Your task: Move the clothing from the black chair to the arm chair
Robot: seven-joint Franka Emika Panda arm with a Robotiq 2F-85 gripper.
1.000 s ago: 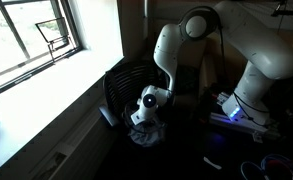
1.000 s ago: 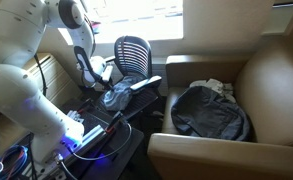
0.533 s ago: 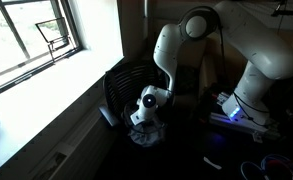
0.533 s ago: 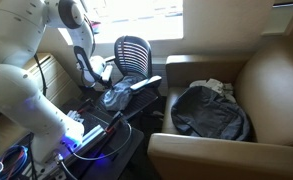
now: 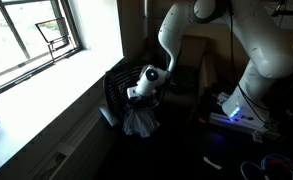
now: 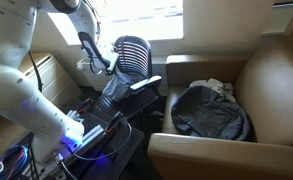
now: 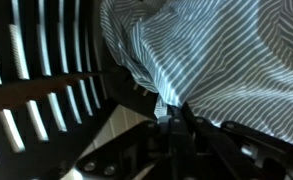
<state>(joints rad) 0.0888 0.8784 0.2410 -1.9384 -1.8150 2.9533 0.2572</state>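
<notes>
The clothing is a grey-and-white striped garment [image 7: 206,60]. It hangs from my gripper [image 7: 176,112], which is shut on a pinch of its fabric. In both exterior views the garment's lower part still rests on the seat of the black mesh-back chair [image 5: 118,80] [image 6: 136,55]. The gripper [image 5: 146,84] [image 6: 108,68] is above the chair seat, in front of the backrest. The tan arm chair [image 6: 266,90] stands beside the black chair and holds a dark bag [image 6: 211,112] on its seat.
A window [image 5: 31,35] and white sill lie beside the black chair. The robot base with blue lights [image 6: 81,135] and cables sit on a black table. A small pale item [image 6: 218,88] lies behind the dark bag on the arm chair.
My gripper has risen, lifting part of the striped garment, while its lower part still lies on the black chair's seat.
</notes>
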